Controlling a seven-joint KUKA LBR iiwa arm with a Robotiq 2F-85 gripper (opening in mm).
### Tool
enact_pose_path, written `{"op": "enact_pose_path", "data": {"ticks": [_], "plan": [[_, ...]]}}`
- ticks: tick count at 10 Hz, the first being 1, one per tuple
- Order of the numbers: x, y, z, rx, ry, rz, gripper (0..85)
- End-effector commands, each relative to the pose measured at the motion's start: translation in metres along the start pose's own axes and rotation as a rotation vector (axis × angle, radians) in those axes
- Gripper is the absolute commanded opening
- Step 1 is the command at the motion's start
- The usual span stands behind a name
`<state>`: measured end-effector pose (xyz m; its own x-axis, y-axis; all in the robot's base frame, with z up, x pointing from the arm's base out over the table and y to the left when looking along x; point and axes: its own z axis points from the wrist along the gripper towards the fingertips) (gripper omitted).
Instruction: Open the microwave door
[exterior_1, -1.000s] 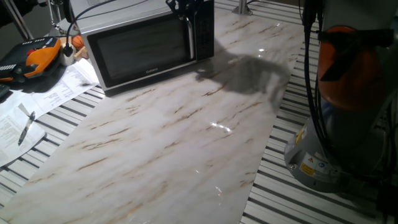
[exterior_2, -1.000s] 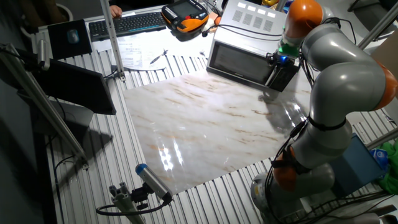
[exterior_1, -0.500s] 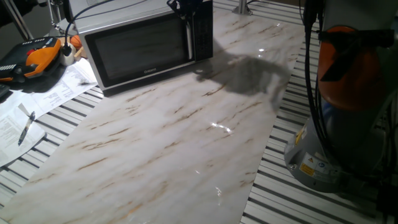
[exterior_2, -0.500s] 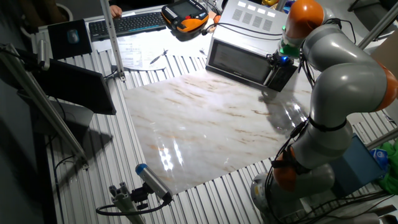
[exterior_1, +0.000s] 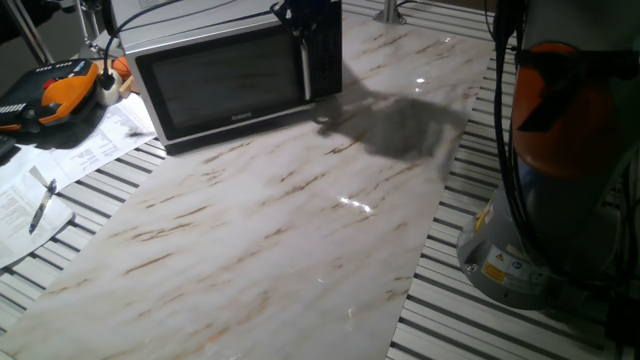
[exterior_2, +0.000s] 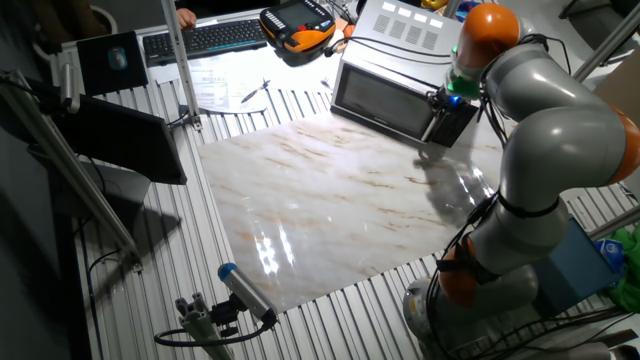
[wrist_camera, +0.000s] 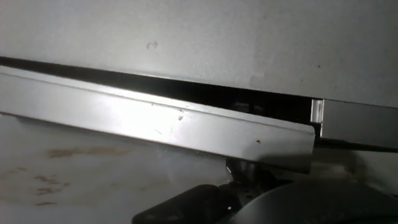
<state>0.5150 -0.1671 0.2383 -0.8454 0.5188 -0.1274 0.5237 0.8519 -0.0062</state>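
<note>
Marble-patterned tabletop (exterior_1: 300, 230) was seen carrying the microwave (exterior_1: 230, 70) at its far edge. The door (exterior_1: 225, 85) faced the open surface, and in the hand view a narrow dark gap was seen along the door's top edge. The gripper (exterior_1: 305, 12) was positioned at the top of the handle (exterior_1: 306, 70), on the keypad side. The handle's long axis ran vertically, directly below the gripper. Whether the fingers were apart or clamped on the handle could not be determined. A pull toward the open tabletop was judged necessary.

The marble slab (exterior_1: 300, 210) lies bare before the microwave door (exterior_1: 225, 85); papers (exterior_1: 60, 170) crowd one side.
</note>
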Motion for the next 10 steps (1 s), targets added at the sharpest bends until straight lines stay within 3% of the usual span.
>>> {"op": "enact_pose_path", "data": {"ticks": [1, 4, 6, 9, 10], "plan": [[0.003, 0.001, -0.001, -0.005, 0.004, 0.006, 0.0], [0.017, 0.006, -0.003, 0.012, 0.028, 0.037, 0.0], [0.021, 0.008, -0.004, 0.023, 0.05, 0.053, 34.0], [0.035, 0.013, -0.003, 0.037, 0.046, 0.092, 34.0], [0.038, 0.015, -0.006, 0.029, 0.062, 0.098, 34.0]]}}
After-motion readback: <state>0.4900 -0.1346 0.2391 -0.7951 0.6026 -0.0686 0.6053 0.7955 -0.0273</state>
